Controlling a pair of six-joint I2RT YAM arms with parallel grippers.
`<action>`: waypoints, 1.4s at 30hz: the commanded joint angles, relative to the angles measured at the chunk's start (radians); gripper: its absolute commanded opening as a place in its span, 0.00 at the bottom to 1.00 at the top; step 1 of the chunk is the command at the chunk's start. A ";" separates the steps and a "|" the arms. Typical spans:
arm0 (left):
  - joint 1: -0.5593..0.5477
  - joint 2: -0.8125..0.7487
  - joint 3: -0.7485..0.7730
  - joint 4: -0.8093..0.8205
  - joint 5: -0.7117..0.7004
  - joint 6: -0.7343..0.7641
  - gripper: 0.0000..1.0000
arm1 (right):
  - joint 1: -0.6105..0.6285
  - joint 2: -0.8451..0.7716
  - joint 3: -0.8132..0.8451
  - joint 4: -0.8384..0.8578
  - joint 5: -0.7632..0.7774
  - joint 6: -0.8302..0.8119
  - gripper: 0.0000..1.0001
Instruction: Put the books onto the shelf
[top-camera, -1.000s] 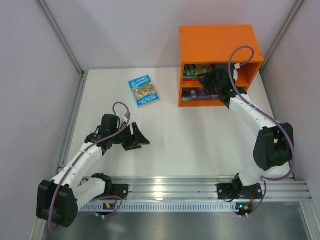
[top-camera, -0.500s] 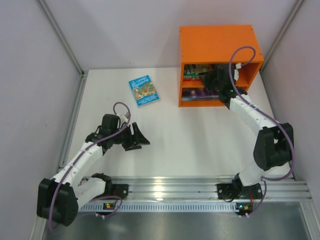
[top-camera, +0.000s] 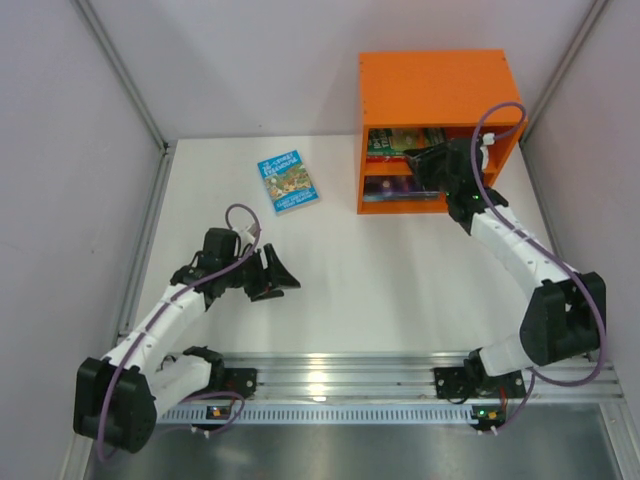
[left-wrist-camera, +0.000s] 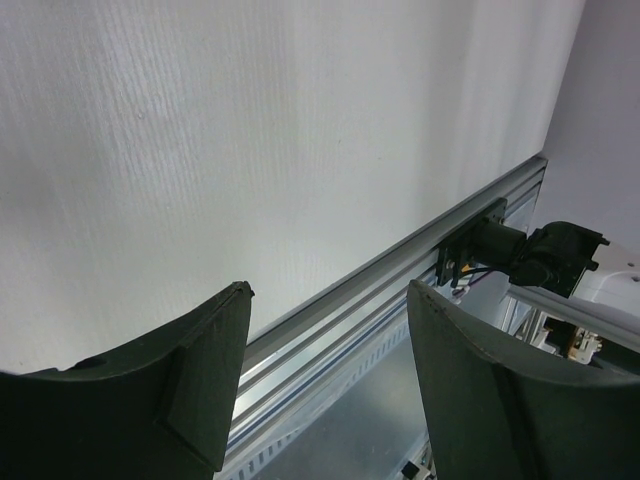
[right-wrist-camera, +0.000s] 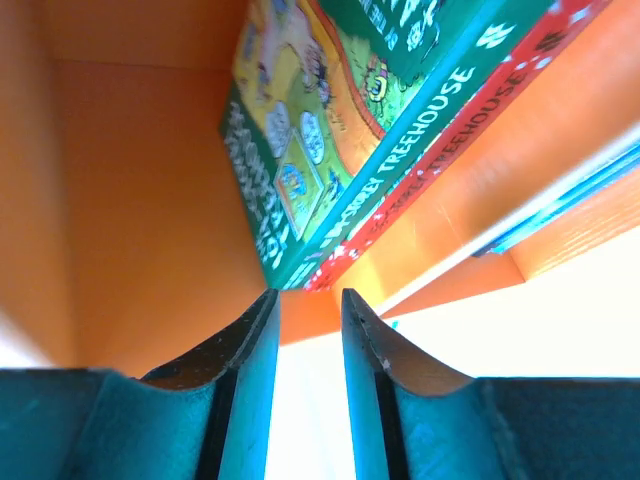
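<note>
At the right tool (right-wrist-camera: 305, 330), low centre: narrowly parted, pinching nothing. Just beyond, in the upper compartment of the orange shelf (right-wrist-camera: 150, 200): green book (right-wrist-camera: 330, 150) over red book (right-wrist-camera: 450, 165), "TREEHOUSE" on both spines, rest cut off. At the left tool (left-wrist-camera: 330, 340): spread, empty, above the desk (left-wrist-camera: 250, 120). Upper centre-left of the top view: light-blue book (top-camera: 288, 182) flat on the desk, title unreadable.

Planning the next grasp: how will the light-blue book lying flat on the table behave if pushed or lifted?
The light-blue book looks thin and lies flat on the table, so a push would probably slide it, not tip or roll it. Being so thin, it is likely light and may sag if lifted by one edge.
</note>
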 joint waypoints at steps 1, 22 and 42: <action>0.003 -0.029 0.023 0.046 -0.002 -0.010 0.68 | -0.035 -0.106 -0.038 0.041 0.049 -0.035 0.32; 0.003 -0.049 0.021 0.040 -0.004 -0.028 0.68 | -0.159 -0.038 -0.020 0.011 0.044 -0.029 0.22; 0.135 0.027 0.274 0.076 -0.242 -0.105 0.69 | -0.177 -0.313 -0.228 -0.055 -0.319 -0.316 0.75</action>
